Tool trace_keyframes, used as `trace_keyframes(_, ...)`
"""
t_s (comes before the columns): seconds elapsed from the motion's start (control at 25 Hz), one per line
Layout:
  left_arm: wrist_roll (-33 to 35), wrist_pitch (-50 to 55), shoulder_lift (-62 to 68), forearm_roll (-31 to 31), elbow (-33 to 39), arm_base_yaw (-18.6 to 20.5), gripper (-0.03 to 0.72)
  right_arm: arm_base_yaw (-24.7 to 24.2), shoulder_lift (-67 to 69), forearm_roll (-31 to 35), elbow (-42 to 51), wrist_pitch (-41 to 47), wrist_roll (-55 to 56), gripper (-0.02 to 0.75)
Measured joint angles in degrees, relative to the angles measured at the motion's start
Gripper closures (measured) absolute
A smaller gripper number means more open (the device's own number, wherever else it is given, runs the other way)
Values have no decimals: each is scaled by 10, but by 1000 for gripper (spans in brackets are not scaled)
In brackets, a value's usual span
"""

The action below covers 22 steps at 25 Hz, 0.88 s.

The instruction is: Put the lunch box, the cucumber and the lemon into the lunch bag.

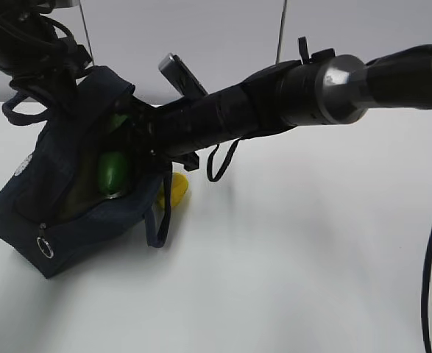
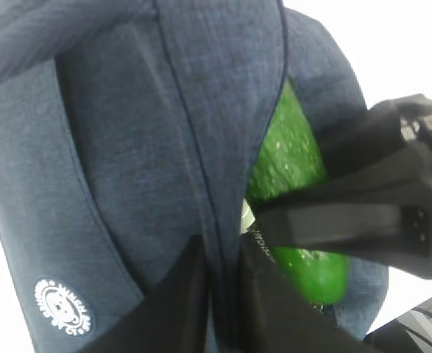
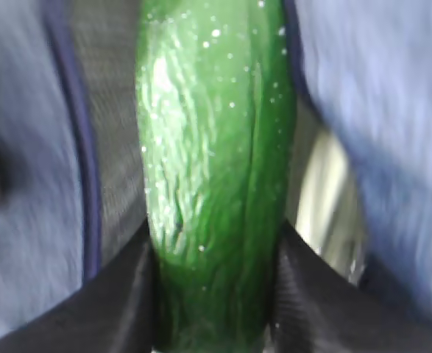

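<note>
The left claw (image 2: 223,294) pinched the rim of the lunch bag (image 1: 61,213) in nearly shut jaws, apparently to hold its mouth open. The right claw (image 3: 216,287), partly open, gripped the cucumber (image 3: 216,184) inside that opening. The lemon (image 1: 177,190) lay on the tabletop (image 1: 311,279) just beside the bag.

White table (image 1: 289,279), matte, fills the lower part of the exterior view. Plain pale wall (image 1: 223,37) behind its far edge. Two thin grey rods (image 1: 281,29) stand upright against the wall, one near top left, one near top centre. Soft shadows on the table.
</note>
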Motion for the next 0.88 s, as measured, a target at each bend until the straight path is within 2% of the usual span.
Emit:
trace_keyframes(0.6,0,0,0,-6,0,0,630,25,46,0,-51,-7,-19,446)
trace_keyframes(0.76,0,0,0,-6,0,0,630,25,46,0,-52,-9,-36,381)
trace_keyframes(0.88,0,0,0,-6,0,0,630,25,46,0,-52,-9,-41,286)
